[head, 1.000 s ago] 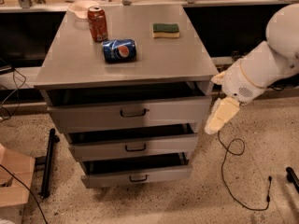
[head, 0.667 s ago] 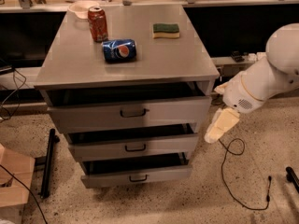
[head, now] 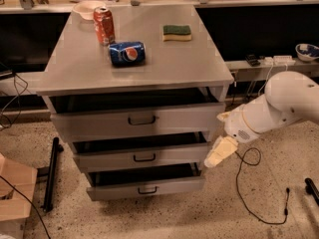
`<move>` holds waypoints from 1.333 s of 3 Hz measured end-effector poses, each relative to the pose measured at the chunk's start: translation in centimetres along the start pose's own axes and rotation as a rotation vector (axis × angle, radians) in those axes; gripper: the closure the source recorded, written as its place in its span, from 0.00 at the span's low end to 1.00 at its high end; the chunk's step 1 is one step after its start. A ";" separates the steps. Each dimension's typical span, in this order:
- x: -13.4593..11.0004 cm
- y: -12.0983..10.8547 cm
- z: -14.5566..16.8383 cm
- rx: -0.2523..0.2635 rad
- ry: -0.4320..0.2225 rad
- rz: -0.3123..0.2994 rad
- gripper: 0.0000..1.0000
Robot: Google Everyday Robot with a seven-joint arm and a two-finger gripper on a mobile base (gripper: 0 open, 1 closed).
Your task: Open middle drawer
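Observation:
The middle drawer point(head: 142, 156) is the second of three grey drawers in the metal cabinet, with a small dark bail handle point(head: 144, 158) at its centre. It stands slightly pulled out, like the drawers above and below. My gripper point(head: 218, 153), with cream fingers pointing down-left, hangs at the cabinet's right front corner, level with the middle drawer's right end and well right of the handle. It holds nothing. The white arm point(head: 279, 106) reaches in from the right.
The cabinet top point(head: 164, 63) carries an upright red can point(head: 104, 25), a blue can lying on its side point(head: 127, 53) and a green-yellow sponge point(head: 177, 32). A black cable point(head: 249, 193) lies on the floor at right. A wooden box point(head: 15, 193) stands at left.
The arm and gripper have moved down and slightly left, from beside the top drawer to beside the middle drawer's right end. The drawers have not moved.

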State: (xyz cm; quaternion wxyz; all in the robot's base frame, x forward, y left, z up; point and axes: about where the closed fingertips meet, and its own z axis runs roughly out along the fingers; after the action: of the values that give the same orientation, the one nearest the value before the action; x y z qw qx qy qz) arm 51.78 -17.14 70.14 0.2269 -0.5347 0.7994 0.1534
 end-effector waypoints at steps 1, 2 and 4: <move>0.3 -0.2 0.7 -0.003 -0.002 0.003 0.00; 0.8 -0.6 1.9 -0.003 0.028 0.015 0.00; 2.3 -3.3 9.2 0.038 0.056 -0.008 0.00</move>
State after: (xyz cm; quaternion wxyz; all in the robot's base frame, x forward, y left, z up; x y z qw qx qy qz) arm 55.86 -15.72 61.10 0.2150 -0.5376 0.8061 0.1223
